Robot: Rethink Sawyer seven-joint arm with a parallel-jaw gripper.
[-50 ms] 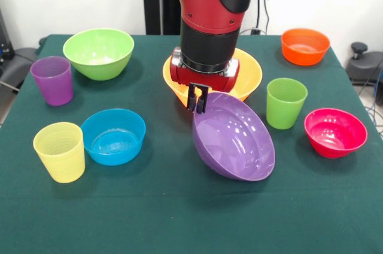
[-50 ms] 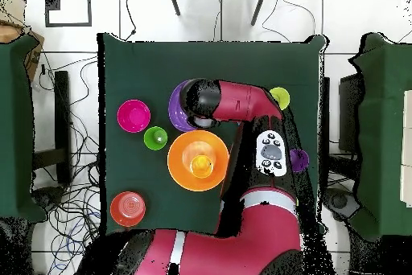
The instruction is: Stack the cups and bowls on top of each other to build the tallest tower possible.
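Note:
My gripper (image 1: 197,98) is shut on the near rim of the wide purple bowl (image 1: 233,137), which hangs steeply tilted with its opening towards the front right. Its lower side is close to the green cloth; contact cannot be made out. Directly behind it stands the large orange-yellow bowl (image 1: 250,73), upright and partly hidden by my wrist. From above, the purple bowl (image 2: 176,104) lies beside the orange-yellow bowl (image 2: 179,162), which has a paler orange round shape at its centre.
On the left are a light green bowl (image 1: 99,53), purple cup (image 1: 52,80), blue bowl (image 1: 114,136) and pale yellow cup (image 1: 60,151). On the right are an orange-red bowl (image 1: 305,45), green cup (image 1: 286,103) and pink-red bowl (image 1: 335,132).

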